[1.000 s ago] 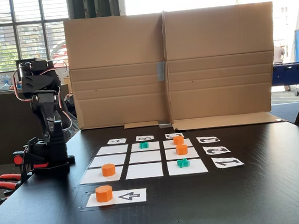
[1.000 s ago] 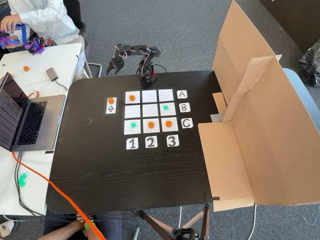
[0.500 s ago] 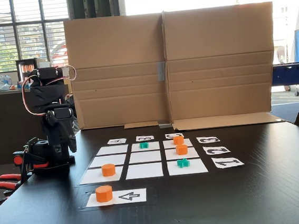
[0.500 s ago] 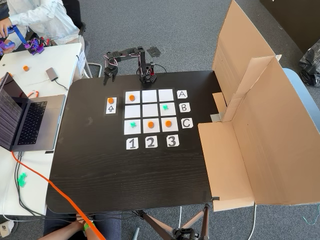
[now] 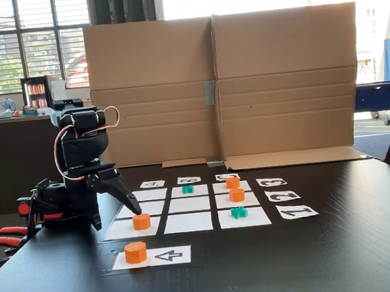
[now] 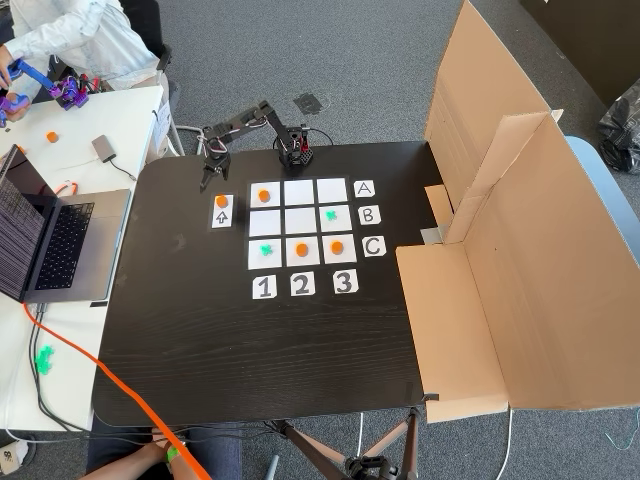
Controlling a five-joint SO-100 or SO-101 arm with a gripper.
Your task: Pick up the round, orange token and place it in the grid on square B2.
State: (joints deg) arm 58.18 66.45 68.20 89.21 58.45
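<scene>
An orange token [image 5: 135, 252] [image 6: 221, 201] sits on the white arrow sheet [image 5: 171, 256] in front of the grid. Three more orange tokens lie in the grid [image 6: 298, 222]: one in the corner cell nearest the arm [image 5: 141, 221] [image 6: 264, 196] and two in row C [image 6: 301, 249] [image 6: 337, 246]. Square B2 [image 5: 189, 204] [image 6: 298, 221] is a bare white cell. My gripper [image 5: 116, 216] [image 6: 209, 183] hangs open, low over the table between the arm's base and the arrow sheet, holding nothing.
Teal cross pieces [image 6: 330, 214] [image 6: 266, 249] occupy two cells. A tall cardboard wall [image 5: 223, 81] stands behind the grid. In a fixed view, a laptop [image 6: 50, 240], a side table [image 6: 90, 125] with a person, and an orange cable [image 6: 130, 400] sit to the left.
The arm has unfolded from above its base, swinging out and down toward the arrow sheet. The gripper's fingers now stand spread near the table. No token has moved.
</scene>
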